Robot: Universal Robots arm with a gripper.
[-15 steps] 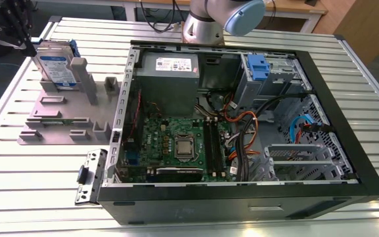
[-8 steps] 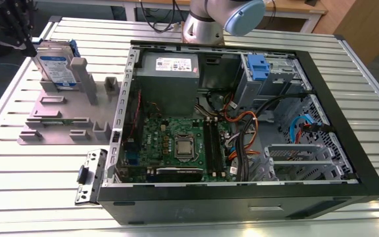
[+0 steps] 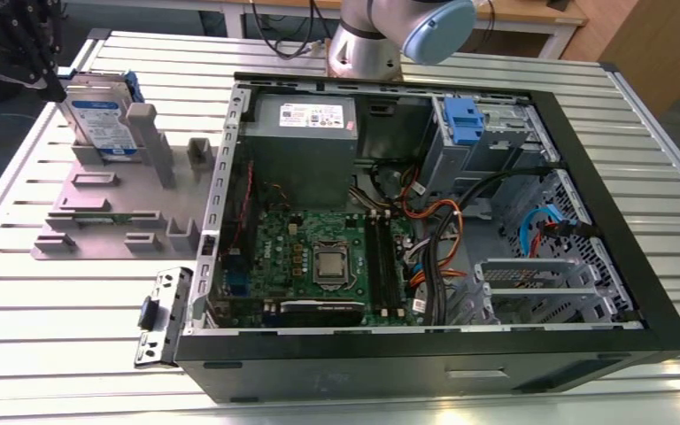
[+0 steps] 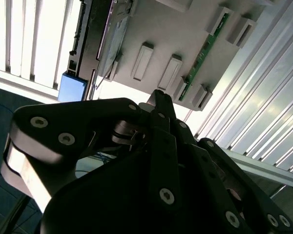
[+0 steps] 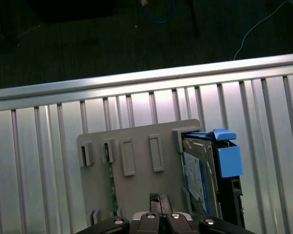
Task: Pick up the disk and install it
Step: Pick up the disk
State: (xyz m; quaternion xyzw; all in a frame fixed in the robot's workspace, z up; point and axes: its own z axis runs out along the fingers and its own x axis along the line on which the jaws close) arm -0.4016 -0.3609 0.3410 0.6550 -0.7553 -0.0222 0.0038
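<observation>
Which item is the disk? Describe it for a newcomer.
On the exterior view's left of the open computer case lies a grey fixture plate. The disk stands upright beside its tallest post: silver, white-and-blue label, blue frame, unlike the blue caddy mounted inside the case.

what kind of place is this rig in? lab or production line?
Most likely a robotics lab bench for PC assembly trials. An open PC case sits on a slatted metal table, a grey fixture beside it holds the disk upright, and a robot arm rises beyond the case.
</observation>
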